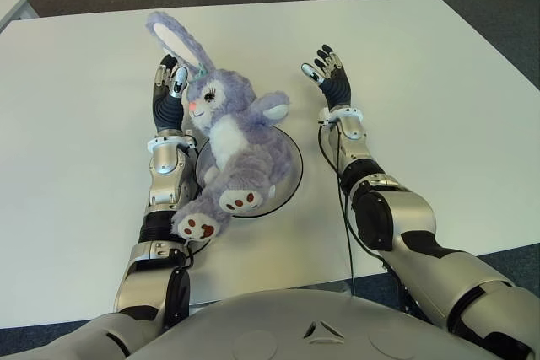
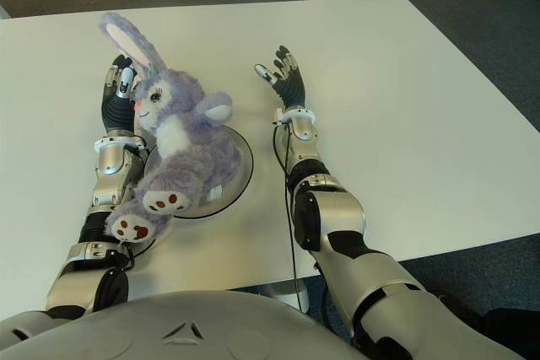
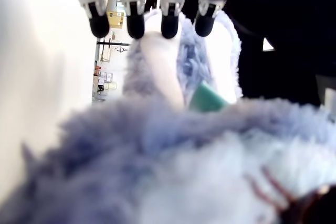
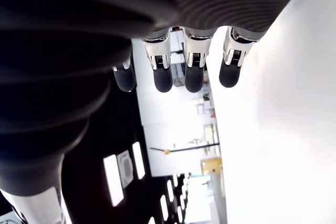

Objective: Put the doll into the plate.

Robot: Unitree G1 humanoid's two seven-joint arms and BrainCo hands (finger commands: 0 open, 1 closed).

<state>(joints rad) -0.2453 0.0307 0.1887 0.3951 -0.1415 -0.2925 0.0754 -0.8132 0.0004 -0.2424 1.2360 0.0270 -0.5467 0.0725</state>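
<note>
A purple stuffed rabbit [image 1: 229, 137] lies across a round plate [image 1: 289, 176] on a white table [image 1: 439, 107]; its torso covers most of the plate, so that only the plate's right rim and a sliver at the left show; its head lies beyond the far rim, and its two feet, with dark red paw pads, hang over the near rim toward the robot; one long ear stretches away over the table, while any second ear is hidden.

The left hand [image 1: 169, 90] shows just left of the rabbit's head, fingers [image 3: 134, 22] extended and released, gripping nothing; the fur presses against its inner side; in the left wrist view the fur fills most of the frame, blurred, with a small green tag [image 3: 206, 98] among it, its print unreadable.

The right hand [image 1: 331, 73] shows right of the rabbit and apart from it, beyond the plate, palm up, fingers [image 4: 163, 74] straight and empty; it does not touch the table.
</note>
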